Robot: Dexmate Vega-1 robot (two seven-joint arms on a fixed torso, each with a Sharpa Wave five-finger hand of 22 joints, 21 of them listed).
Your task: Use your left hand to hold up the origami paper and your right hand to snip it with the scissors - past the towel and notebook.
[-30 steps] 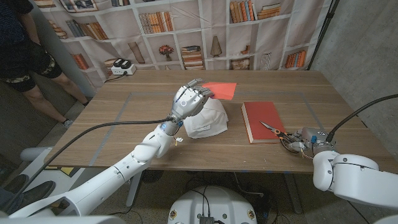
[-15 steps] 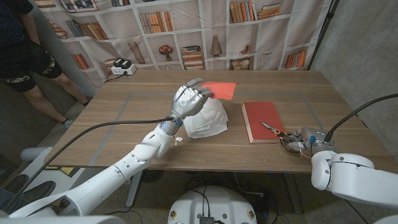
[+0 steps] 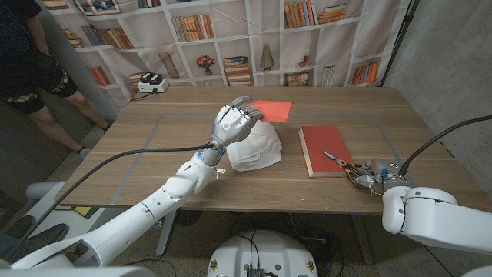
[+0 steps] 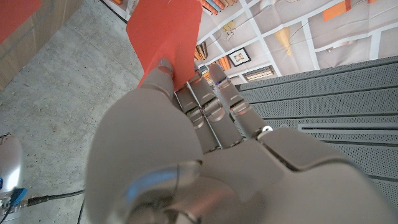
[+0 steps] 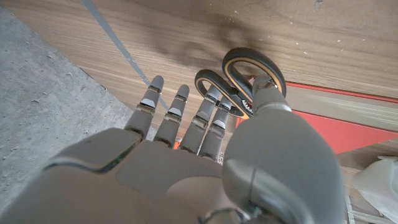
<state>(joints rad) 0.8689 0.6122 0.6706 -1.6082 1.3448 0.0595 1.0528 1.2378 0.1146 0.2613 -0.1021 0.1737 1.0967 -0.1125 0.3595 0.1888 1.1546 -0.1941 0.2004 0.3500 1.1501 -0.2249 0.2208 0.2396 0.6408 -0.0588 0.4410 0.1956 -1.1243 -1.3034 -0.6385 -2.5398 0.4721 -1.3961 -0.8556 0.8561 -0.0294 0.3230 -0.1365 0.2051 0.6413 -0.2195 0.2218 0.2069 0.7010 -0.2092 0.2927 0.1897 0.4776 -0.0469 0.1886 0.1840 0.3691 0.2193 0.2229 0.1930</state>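
- Right hand (image 3: 374, 171) sits at the near right edge of the table (image 3: 154, 165), just off the near right corner of the red notebook (image 3: 326, 148).
- Right wrist view: right hand (image 5: 205, 155) is at the scissors (image 5: 239, 78); its fingers (image 5: 208, 121) reach under the two loop handles and the thumb's tip is in the outer loop's opening. Whether a finger passes through a loop, or the grip is closed, cannot be told.
- Head view: scissors (image 3: 336, 158) lie on the notebook's near right part, blades pointing toward the table's middle, handles at the notebook's right edge by the hand.
- Open wood shows along the near edge between the left arm and the notebook, and on the whole left half of the table.
- White towel (image 3: 255, 148) lies crumpled mid-table, just left of the notebook, not touching it.
- Left hand (image 3: 233, 123) is raised above the towel's far left side, fingers curled in.
- Left wrist view: left hand (image 4: 186, 149) pinches the lower edge of the red origami paper (image 4: 168, 37) between thumb and fingertips; the sheet stands up from the grip.
- Head view: origami paper (image 3: 271, 111) extends from the left hand's fingers toward the far right, past the towel.
- Behind the table's far edge, a bookshelf backdrop (image 3: 231, 38); a person (image 3: 31, 69) stands at far left, well apart from the table.
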